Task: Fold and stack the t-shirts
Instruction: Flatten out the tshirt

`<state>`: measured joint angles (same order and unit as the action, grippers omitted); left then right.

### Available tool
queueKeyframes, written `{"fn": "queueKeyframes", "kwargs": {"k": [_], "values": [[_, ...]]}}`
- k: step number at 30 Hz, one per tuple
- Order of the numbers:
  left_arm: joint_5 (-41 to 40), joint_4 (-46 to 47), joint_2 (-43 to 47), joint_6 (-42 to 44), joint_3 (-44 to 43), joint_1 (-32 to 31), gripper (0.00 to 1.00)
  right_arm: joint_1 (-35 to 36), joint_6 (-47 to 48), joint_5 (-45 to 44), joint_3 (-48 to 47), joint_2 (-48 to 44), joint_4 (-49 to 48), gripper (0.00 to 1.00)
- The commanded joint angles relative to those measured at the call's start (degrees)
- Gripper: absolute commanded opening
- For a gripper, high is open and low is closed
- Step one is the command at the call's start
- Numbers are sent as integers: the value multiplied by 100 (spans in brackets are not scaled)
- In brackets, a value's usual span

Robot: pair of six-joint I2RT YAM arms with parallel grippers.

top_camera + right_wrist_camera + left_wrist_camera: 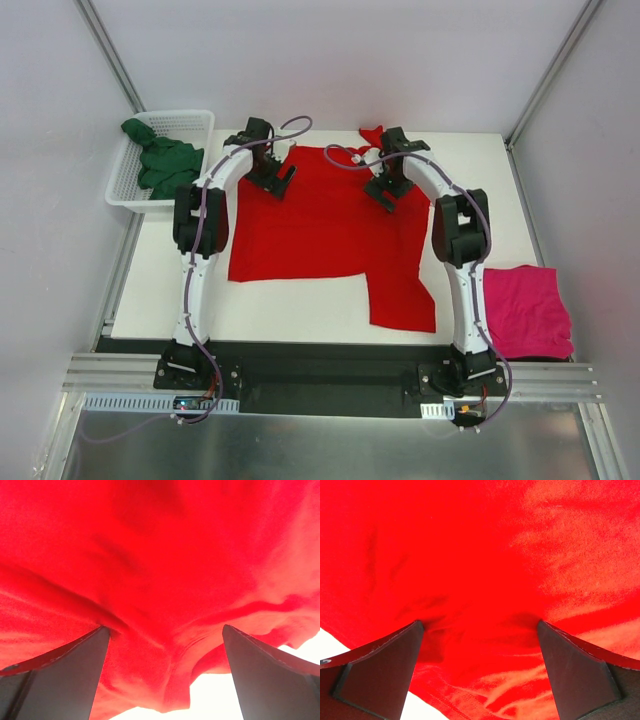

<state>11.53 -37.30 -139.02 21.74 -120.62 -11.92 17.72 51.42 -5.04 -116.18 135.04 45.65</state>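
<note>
Left gripper (277, 178) is seen with its jaws spread wide and nothing clamped between them, and it is held low over the far left part of the red t-shirt (320, 225). In the left wrist view its dark fingers (385, 670) are set on either side of a gently creased patch of red cloth, with a stitched hem and a sliver of the white table (300, 315) showing at the lower left. Whether the tips press on the cloth cannot be told. The right gripper (385, 192) is likewise wide apart and empty, and it is placed over the far right part of the same garment. In its wrist view the fingers (270, 675) frame a rumpled edge of the cloth, with bare table below it. The red t-shirt is spread mostly flat across the middle of the table between the two arms, with one part reaching toward the near right and a small bunch raised at the far edge. The magenta-pink t-shirt (525, 310) is laid in a compact, roughly square heap at the near right, beside the right arm and apart from the red one. The dark green t-shirt (165, 162) is bundled in the white mesh basket (122, 185) at the far left, with part of it draped over the far rim.
</note>
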Motion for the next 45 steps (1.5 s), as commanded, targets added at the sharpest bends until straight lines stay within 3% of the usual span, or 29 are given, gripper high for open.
{"fn": "queueKeyframes", "kwargs": {"k": [1,19,27,32,39,45], "values": [[-10,-269,-169,120,-173,23,99,-40,184,-208,-396,373,-57,100],[-10,-339,524,-38,504,-3,99,241,149,451,1167,-935,770,100],[-11,-567,1157,138,873,-12,100,250,158,74,1010,-1270,717,100],[139,-779,1859,147,1619,-56,99,180,307,-102,966,-1323,770,100],[236,-867,2634,155,2621,-117,99,206,158,371,746,-1550,1525,100],[25,-735,2688,-11,2869,-161,99,601,44,750,2246,-2455,1597,100]]}}
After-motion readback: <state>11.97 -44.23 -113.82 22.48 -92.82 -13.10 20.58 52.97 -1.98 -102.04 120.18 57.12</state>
